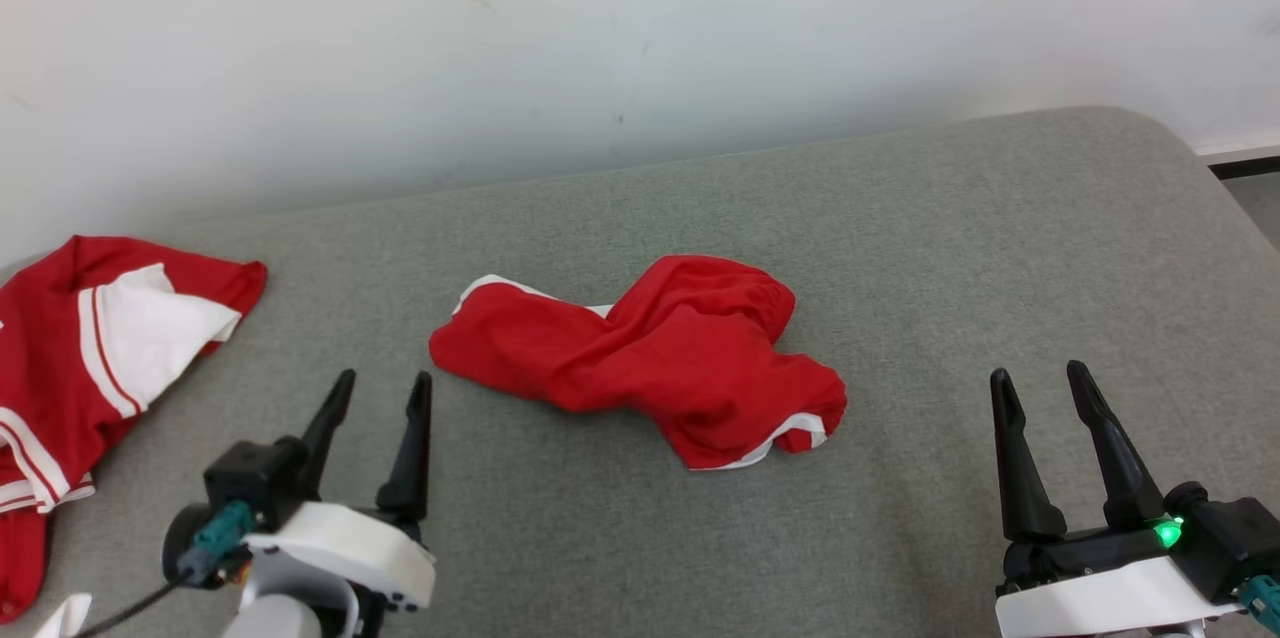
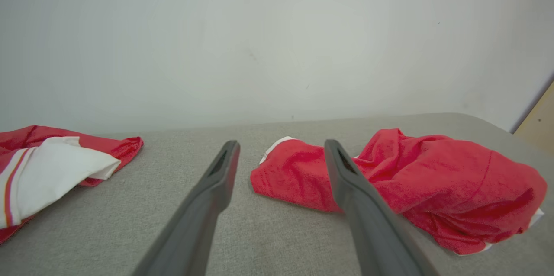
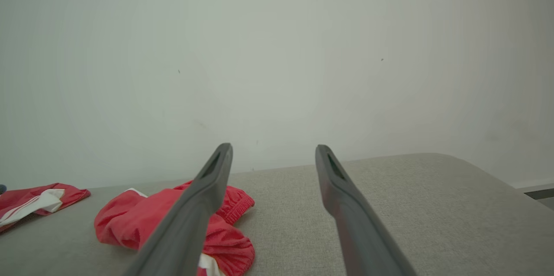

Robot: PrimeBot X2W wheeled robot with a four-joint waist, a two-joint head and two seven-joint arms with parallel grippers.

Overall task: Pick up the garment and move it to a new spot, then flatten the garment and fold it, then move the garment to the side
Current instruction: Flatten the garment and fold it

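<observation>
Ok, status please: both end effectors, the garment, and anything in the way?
Left end effector open, empty. Right end effector open, empty. Red garment crumpled mid-cushion, untouched. Red-and-white garment far left, apart from it.

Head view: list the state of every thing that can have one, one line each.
Garment: crumpled, not folded, lying loose, unheld.
Striped garment: crumpled, lying at the far left, unheld.
Left hand: open, empty, touching neither garment.
Right hand: open, empty, touching neither garment.
</observation>
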